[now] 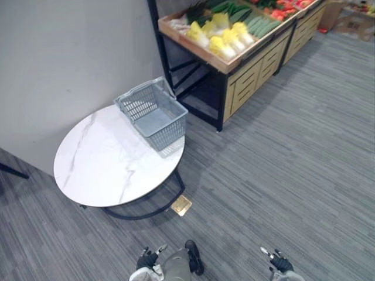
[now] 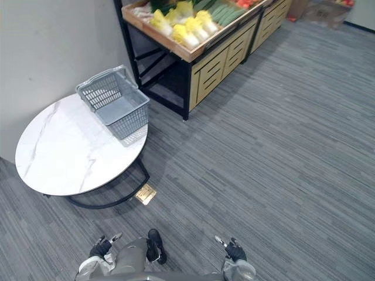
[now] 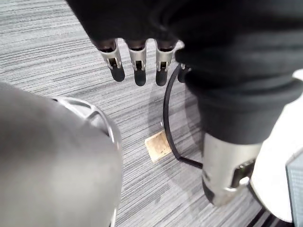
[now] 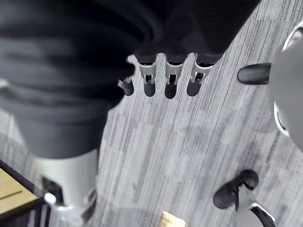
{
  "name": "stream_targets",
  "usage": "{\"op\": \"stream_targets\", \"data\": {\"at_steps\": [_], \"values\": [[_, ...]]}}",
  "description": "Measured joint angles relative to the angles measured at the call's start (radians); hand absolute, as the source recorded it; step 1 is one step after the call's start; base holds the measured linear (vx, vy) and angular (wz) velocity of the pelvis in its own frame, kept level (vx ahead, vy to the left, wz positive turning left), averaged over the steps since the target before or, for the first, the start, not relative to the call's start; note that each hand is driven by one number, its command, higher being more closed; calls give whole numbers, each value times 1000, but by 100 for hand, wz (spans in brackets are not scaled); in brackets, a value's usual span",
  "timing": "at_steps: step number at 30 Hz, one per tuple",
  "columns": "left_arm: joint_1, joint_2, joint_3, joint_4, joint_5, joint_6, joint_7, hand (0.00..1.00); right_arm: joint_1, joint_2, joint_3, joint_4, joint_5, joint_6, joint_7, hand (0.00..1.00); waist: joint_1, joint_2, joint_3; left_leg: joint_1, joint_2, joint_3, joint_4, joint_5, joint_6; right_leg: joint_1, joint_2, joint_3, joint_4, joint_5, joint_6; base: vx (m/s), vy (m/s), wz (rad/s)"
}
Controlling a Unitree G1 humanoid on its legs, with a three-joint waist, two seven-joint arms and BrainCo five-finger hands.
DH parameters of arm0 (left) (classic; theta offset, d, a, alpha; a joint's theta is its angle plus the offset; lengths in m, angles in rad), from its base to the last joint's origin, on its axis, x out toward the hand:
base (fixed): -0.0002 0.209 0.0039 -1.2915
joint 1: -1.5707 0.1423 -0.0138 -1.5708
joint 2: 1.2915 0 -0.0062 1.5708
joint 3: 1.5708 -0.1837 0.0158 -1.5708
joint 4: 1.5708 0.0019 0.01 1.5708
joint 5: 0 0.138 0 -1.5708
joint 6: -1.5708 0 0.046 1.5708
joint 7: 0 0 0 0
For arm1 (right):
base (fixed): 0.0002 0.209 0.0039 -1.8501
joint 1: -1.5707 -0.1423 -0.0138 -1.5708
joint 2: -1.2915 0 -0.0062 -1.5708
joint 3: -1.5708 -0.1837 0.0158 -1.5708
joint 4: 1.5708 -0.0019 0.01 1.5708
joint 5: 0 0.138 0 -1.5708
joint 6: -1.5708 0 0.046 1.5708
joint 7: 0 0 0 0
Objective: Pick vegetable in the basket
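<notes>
An empty grey plastic basket (image 1: 153, 114) stands at the far edge of a round white marble table (image 1: 105, 170). Beyond it a wooden produce stand (image 1: 253, 76) holds yellow-white cabbages (image 1: 225, 41), green vegetables (image 1: 258, 24) and red ones (image 1: 284, 9). My left hand (image 1: 147, 257) and right hand (image 1: 280, 263) hang low at the near edge, far from the basket and the stand. In the left wrist view the left hand's fingers (image 3: 137, 66) are straight and hold nothing. The right hand's fingers (image 4: 170, 78) are also straight and empty over the carpet.
A grey wall (image 1: 70, 52) runs behind the table. Grey striped carpet (image 1: 293, 164) stretches wide on the right towards the stand. A small tan plate (image 1: 181, 205) lies on the floor by the table's black frame. Cardboard boxes (image 1: 351, 17) sit at the far right.
</notes>
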Motion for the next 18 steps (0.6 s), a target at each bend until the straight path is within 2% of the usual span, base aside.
{"op": "stream_targets", "data": {"at_steps": [1, 3, 4, 5, 6, 7, 8, 9, 10, 11, 13, 14, 15, 16, 17, 18], "values": [[22, 23, -11, 11, 10, 2, 0, 0, 0, -1, 3, 0, -9, -1, 1, 0, 2, -6, -14, 33, -14, -5, -17, -22, -4, -27, -17, 34, 81, 22, -2, 388, 224, 9], [52, 49, -52, 37, 27, 8, 1, 0, 1, -2, 2, 4, -39, -3, 2, 0, 0, -32, -34, 96, -66, -9, -96, -31, -10, -121, -74, 91, 323, 40, 17, 350, 202, 20], [66, 73, -98, 56, 28, 17, 2, 0, 7, -7, 2, 20, -48, -2, 2, 0, -3, -49, -36, 152, -103, -14, -147, -37, -12, -206, -115, 150, 522, 116, 41, 325, 138, 42], [74, 86, -133, 65, 29, 25, 3, 0, 21, -12, 2, 30, -61, -2, 2, 0, -7, -49, -33, 208, -129, -37, -183, -44, -9, -279, -132, 212, 713, 197, 74, 401, 118, 53], [85, 91, -150, 67, 27, 29, 6, 0, 21, -12, -3, 25, -53, -4, 5, 0, -14, -50, -29, 250, -143, -58, -202, -50, -8, -339, -129, 235, 867, 184, 74, 338, 64, 49], [86, 95, -159, 72, 27, 32, 8, 0, 19, -20, 2, 22, -55, -5, 6, 0, -21, -51, -26, 283, -150, -71, -218, -52, -7, -373, -125, 239, 954, 149, 69, 350, 38, 62], [85, 101, -188, 75, 25, 36, 14, 0, 20, -33, 13, 15, -57, -5, 10, 0, -34, -48, -23, 343, -159, -96, -249, -53, -8, -423, -111, 220, 1051, 55, 39, 358, 26, 75], [77, 105, -217, 75, 22, 38, 21, 0, 21, -44, 25, 13, -57, -6, 10, 0, -42, -41, -19, 398, -165, -121, -280, -53, -9, -466, -111, 165, 1070, -41, 2, 347, 19, 76], [73, 105, -225, 74, 20, 39, 25, 0, 22, -51, 34, 8, -57, -9, 9, 0, -48, -37, -18, 421, -166, -135, -293, -53, -9, -484, -111, 136, 1049, -79, -28, 330, -20, 82], [55, 102, -234, 73, 16, 38, 30, 0, 25, -58, 39, -5, -57, -11, 8, 0, -60, -30, -17, 450, -166, -172, -314, -53, -10, -515, -107, 85, 960, -133, -56, 297, -74, 90], [22, 89, -244, 57, 1, 28, 41, 0, 39, -67, 38, -6, -57, -17, 7, 0, -60, -22, -11, 477, -156, -228, -335, -51, -29, -538, -80, 68, 715, -148, -63, 361, -213, 101], [4, 72, -245, 41, -16, 14, 46, 0, 51, -68, 37, -4, -58, -16, 4, 0, -60, -19, -11, 478, -142, -267, -337, -54, -48, -540, -47, 107, 517, -134, -53, 392, -360, 107], [-9, 53, -242, 30, -17, -2, 48, 0, 70, -64, 36, -3, -64, -12, 0, 0, -58, -20, -11, 479, -128, -303, -338, -66, -78, -535, -23, 168, 329, -95, -48, 349, -354, 101], [-9, 44, -242, 31, -17, -4, 49, 0, 77, -63, 36, -2, -65, -8, -1, 0, -56, -22, -11, 482, -119, -320, -337, -73, -93, -534, -13, 207, 249, -63, -49, 370, -402, 72], [1, 30, -234, 33, -15, -2, 49, 0, 83, -58, 34, -3, -65, -6, -1, 0, -55, -28, -10, 494, -102, -341, -336, -95, -135, -532, -3, 266, 165, 4, -39, 390, -450, 48], [10, 28, -212, 34, -14, -2, 51, 0, 88, -57, 36, -3, -66, -4, 0, 0, -55, -31, -13, 511, -72, -362, -340, -109, -163, -531, 23, 266, 199, 84, -5, 314, -365, 43]]}}
